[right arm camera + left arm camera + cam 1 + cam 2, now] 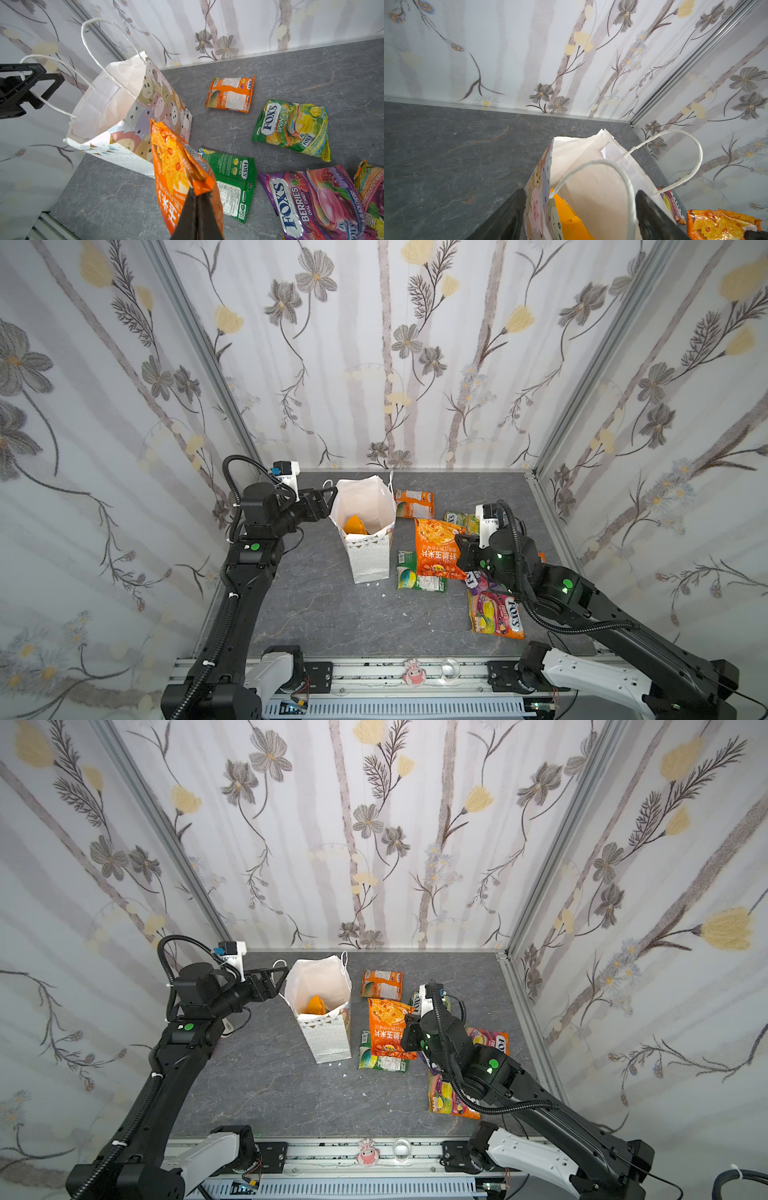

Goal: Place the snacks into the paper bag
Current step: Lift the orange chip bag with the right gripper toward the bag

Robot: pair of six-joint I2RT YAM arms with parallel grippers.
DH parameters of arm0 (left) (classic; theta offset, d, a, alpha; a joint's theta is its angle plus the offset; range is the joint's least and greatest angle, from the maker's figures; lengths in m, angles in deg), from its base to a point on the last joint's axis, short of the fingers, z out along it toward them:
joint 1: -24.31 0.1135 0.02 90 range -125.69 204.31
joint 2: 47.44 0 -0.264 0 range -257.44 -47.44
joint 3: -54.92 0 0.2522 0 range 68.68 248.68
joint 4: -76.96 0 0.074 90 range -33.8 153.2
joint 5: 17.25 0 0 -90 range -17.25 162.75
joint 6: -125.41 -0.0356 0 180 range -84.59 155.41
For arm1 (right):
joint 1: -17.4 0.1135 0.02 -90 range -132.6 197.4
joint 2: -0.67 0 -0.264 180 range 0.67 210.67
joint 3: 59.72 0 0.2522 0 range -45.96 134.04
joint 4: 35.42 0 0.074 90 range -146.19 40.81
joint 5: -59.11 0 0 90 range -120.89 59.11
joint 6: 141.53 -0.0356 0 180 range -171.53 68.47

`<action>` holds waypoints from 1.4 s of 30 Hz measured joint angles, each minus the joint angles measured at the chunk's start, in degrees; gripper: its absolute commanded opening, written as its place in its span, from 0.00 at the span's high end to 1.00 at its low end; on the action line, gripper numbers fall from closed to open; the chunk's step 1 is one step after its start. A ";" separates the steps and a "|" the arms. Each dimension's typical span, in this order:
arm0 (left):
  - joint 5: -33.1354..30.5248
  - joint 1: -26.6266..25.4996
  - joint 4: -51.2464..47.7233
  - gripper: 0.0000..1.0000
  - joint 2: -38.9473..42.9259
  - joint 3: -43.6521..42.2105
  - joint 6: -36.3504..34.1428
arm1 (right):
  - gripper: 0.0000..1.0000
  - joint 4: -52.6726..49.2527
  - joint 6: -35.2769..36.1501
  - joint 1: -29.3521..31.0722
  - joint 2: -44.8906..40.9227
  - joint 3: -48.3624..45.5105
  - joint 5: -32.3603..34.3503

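The right tool point(196, 193) is clenched on one edge of a glossy, crinkled orange packet point(172, 166) printed with white Chinese characters. Just beyond its tip the white paper bag point(124, 97) stands open on the grey, marble-veined worktop point(291, 68).

The right wrist view shows the bag's cartoon animals and the labels on packets lying flat beside this tool:
- a green-yellow packet point(291, 126) reads "FOX'S SPRING TEA OVAL CANDY"
- a purple packet point(315, 203) reads "FOX'S BERRIES OVAL CANDY"
- a green packet point(234, 180) shows its small-print side

Both top views show a yellow-orange packet point(355, 524) inside the bag.

The left tool point(579, 196) is spread open at the bag's rim, gripping nothing. A white cord handle point(629, 187) loops between its fingers.
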 measured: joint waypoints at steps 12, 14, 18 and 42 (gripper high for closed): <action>-0.02 0.02 0.00 0.18 -0.11 0.00 -0.02 | 1.00 -1.75 4.96 0.13 4.31 11.23 -4.66; -0.02 0.02 0.00 0.18 -0.11 0.00 -0.02 | 1.00 -1.75 5.57 0.20 4.59 12.44 -5.62; -0.02 0.00 0.00 0.18 -0.11 0.00 -0.02 | 1.00 -1.86 6.62 0.22 5.11 14.40 -5.99; -0.39 0.07 -0.02 0.18 0.31 0.00 -0.04 | 1.00 -4.72 12.96 4.66 17.88 36.09 -10.43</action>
